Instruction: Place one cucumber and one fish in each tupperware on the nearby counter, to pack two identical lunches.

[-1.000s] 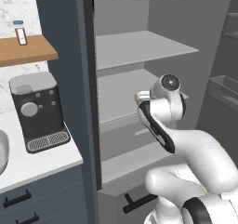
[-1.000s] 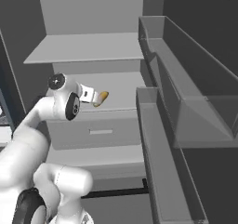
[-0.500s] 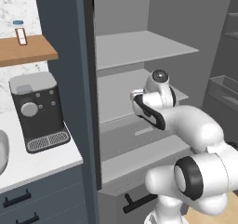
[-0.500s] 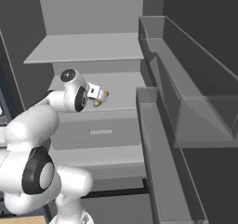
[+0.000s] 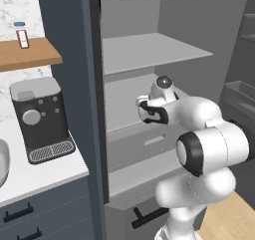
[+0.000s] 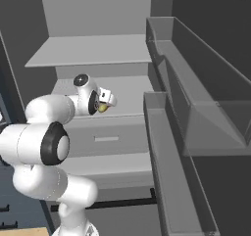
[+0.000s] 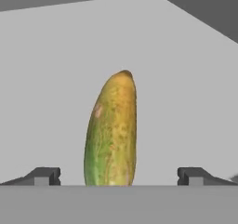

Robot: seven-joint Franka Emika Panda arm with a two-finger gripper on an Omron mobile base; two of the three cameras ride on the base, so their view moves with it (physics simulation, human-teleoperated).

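A yellow-green cucumber (image 7: 111, 130) lies on the grey middle shelf (image 6: 130, 90) of the open cabinet, its length pointing away from the hand. My gripper (image 7: 118, 176) is open; its two dark fingertips (image 7: 44, 175) stand wide to either side of the cucumber's near end, not touching it. From the right base view a bit of the cucumber (image 6: 102, 107) peeks out beside the hand (image 6: 105, 102). The hand (image 5: 149, 112) reaches into the shelf opening. The white counter (image 5: 45, 172) lies to the left. The fish and the tupperware are out of view.
A dark coffee machine (image 5: 37, 117) stands on the counter under a wooden wall shelf (image 5: 27, 55). An upper shelf (image 5: 149, 50) hangs above the hand, and a drawer front (image 6: 105, 139) sits below. Open door bins (image 6: 196, 107) jut out on the right.
The arm has stretched forward and its hand has gone deeper into the middle shelf, toward the cucumber. The jaws have stayed wide.
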